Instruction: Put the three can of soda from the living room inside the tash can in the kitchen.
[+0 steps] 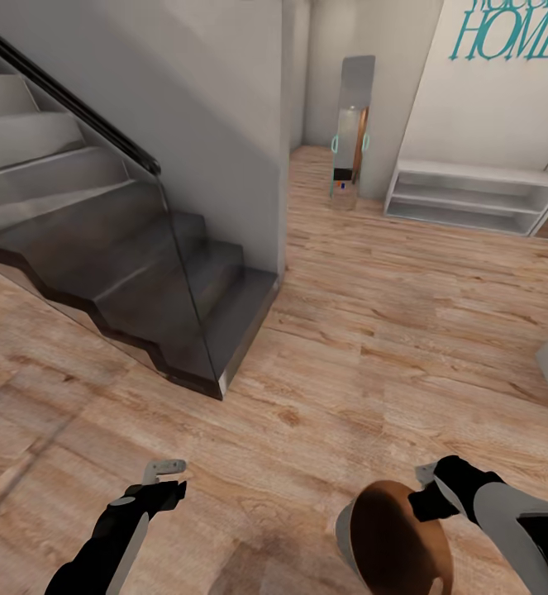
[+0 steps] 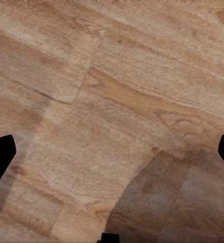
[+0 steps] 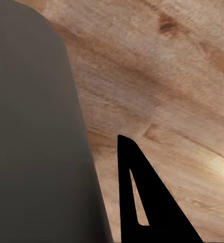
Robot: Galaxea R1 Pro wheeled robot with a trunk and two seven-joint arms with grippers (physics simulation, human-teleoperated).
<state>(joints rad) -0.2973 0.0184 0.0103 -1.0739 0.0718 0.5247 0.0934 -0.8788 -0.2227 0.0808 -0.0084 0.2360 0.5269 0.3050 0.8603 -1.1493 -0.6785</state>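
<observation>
The right claw (image 1: 426, 479) is being held at the rim of the bin (image 1: 348, 529), low at the right of the head view; whether it is clamped on the rim cannot be told, since one finger alone is being shown beside the bin's grey wall (image 3: 36, 131) in the right wrist view. The bin's glossy brown inside is being shown from above, with nothing visible in it. The left claw (image 1: 164, 471) is being held out over the floor (image 1: 323, 397), its fingers (image 2: 0, 157) spread apart and nothing between them. Beyond the arms, light wood floor is being shown. A dark staircase (image 1: 141, 281) with a glass balustrade is rising at the left. Farther off, a tall mirror (image 1: 352, 132) is leaning against the wall, and a low white shelf (image 1: 472, 198) is standing under teal "HOME" lettering (image 1: 505, 37).
</observation>
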